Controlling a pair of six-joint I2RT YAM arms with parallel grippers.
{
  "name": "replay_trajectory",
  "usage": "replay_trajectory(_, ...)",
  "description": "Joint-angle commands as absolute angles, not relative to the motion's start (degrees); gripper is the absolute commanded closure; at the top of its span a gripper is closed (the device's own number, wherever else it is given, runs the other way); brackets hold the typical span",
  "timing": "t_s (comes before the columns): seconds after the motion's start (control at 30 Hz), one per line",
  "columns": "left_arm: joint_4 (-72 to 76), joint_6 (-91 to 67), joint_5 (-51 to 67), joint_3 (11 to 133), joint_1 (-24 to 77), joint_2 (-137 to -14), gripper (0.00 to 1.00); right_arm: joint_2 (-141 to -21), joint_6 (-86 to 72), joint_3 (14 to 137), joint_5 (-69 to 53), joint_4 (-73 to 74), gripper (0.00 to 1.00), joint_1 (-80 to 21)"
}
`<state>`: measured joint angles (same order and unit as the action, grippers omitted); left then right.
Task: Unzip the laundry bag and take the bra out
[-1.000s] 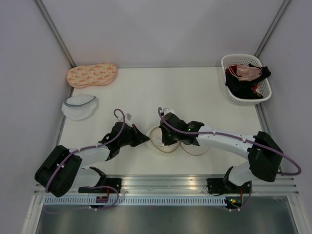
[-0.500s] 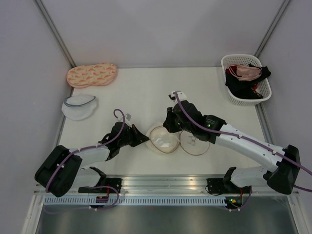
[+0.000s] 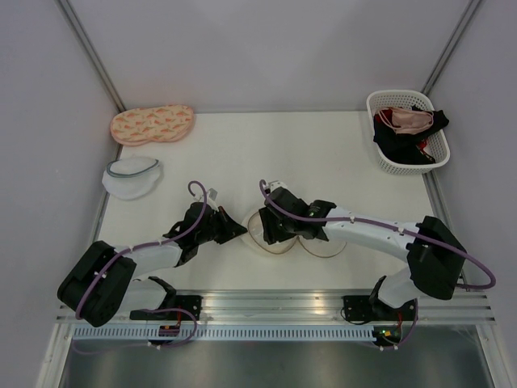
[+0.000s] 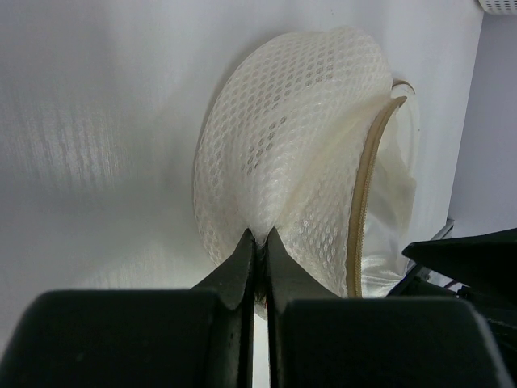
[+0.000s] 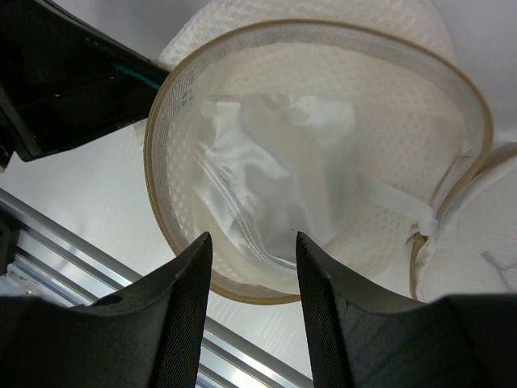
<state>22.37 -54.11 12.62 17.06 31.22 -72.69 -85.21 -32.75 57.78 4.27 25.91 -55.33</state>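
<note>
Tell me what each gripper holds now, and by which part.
The left gripper pinches the laundry bag by its mesh wall. The right gripper is open above the unzipped bag, holding nothing.

The laundry bag (image 4: pixel 299 145) is showing as cream open-weave mesh cloth, soft and matt, its zip rim (image 4: pixel 365 190) looking like tan woven tape. Inside, the bra (image 5: pixel 266 178) is gleaming faintly as smooth white fabric. The left gripper (image 4: pixel 258 240) is looking like matt black plastic, the table (image 3: pixel 266 153) is appearing smooth matt white, and the basket (image 3: pixel 401 169) at upper right is showing white plastic lattice.
</note>
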Motion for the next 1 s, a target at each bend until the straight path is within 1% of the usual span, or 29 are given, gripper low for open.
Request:
replay_trajectory(0.0, 23.03, -55.02, 13.01, 16.79, 30.94, -71.89, 0.98, -87.35, -32.7, 56.96, 3.25, 22.5, 0.48, -56.86)
replay_trajectory(0.23, 23.29, -55.19, 13.1, 16.7, 30.94, -71.81, 0.98, -94.3, -32.78, 56.78, 3.69, 21.88, 0.48, -60.38)
replay_trajectory(0.3, 23.29, -55.28, 13.1, 16.7, 30.94, -71.81, 0.98, -96.84, -32.87, 57.13, 4.22, 22.06, 0.48, -61.69)
replay_trajectory(0.33, 23.38, -55.28, 13.18, 16.7, 30.85, -71.81, 0.98, -97.55, -32.87, 57.22, 4.48, 22.15, 0.5, -61.96)
replay_trajectory(0.4, 23.47, -55.28, 13.27, 16.61, 30.76, -71.72, 0.98, -99.31, -32.78, 57.31, 4.57, 21.8, 0.58, -62.58)
replay_trajectory(0.43, 23.47, -55.28, 13.27, 16.52, 30.76, -71.63, 0.98, -99.75, -32.78, 57.39, 4.57, 21.71, 0.67, -62.75)
replay_trajectory(0.5, 23.47, -55.46, 13.36, 16.26, 30.67, -71.19, 0.98, -100.46, -32.78, 57.31, 4.66, 21.45, 0.8, -62.84)
replay_trajectory(0.53, 23.38, -55.46, 13.27, 16.09, 30.59, -71.02, 0.98, -100.46, -32.78, 57.39, 4.75, 21.53, 0.94, -62.75)
replay_trajectory(0.57, 23.29, -55.37, 13.27, 16.0, 30.5, -70.84, 0.98, -100.28, -32.78, 57.48, 4.83, 21.71, 1.0, -62.75)
replay_trajectory(0.73, 22.94, -55.2, 13.45, 15.82, 30.24, -70.22, 0.98, -97.65, -32.26, 58.71, 5.97, 23.46, 1.0, -62.75)
replay_trajectory(0.97, 22.85, -55.28, 13.36, 15.64, 30.15, -70.22, 0.98, -87.91, -31.99, 61.95, 8.61, 27.68, 1.0, -62.84)
